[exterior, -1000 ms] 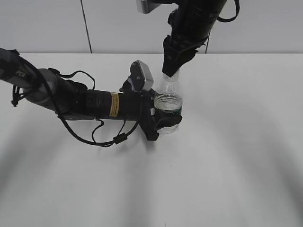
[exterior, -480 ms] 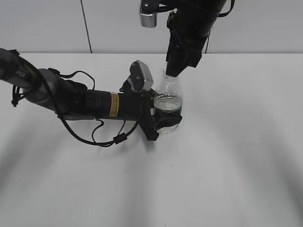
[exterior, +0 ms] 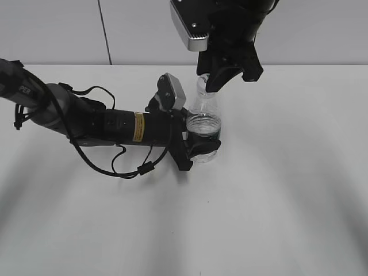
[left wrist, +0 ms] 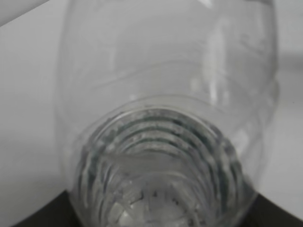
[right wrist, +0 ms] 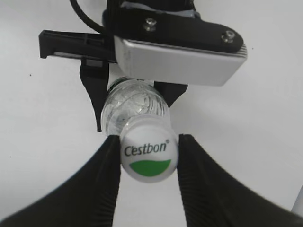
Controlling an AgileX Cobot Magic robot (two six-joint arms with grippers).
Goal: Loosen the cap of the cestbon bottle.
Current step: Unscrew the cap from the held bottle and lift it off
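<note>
cestbon bottle (exterior: 204, 129) upright on worktop (exterior: 276, 190), clamped by left gripper (exterior: 201, 140) | cap (right wrist: 147, 155) straight below right gripper (right wrist: 147, 149), gripped between its fingers (right wrist: 106, 165) | right arm nearer

I've got the bottle (exterior: 204, 129) standing on the table (exterior: 287, 172), its lower body between the left gripper's (exterior: 201, 141) jaws. The cap (right wrist: 148, 155) sits on top, between the right gripper's (right wrist: 147, 158) jaws, one finger (right wrist: 106, 161) either side, above the left gripper.
</note>
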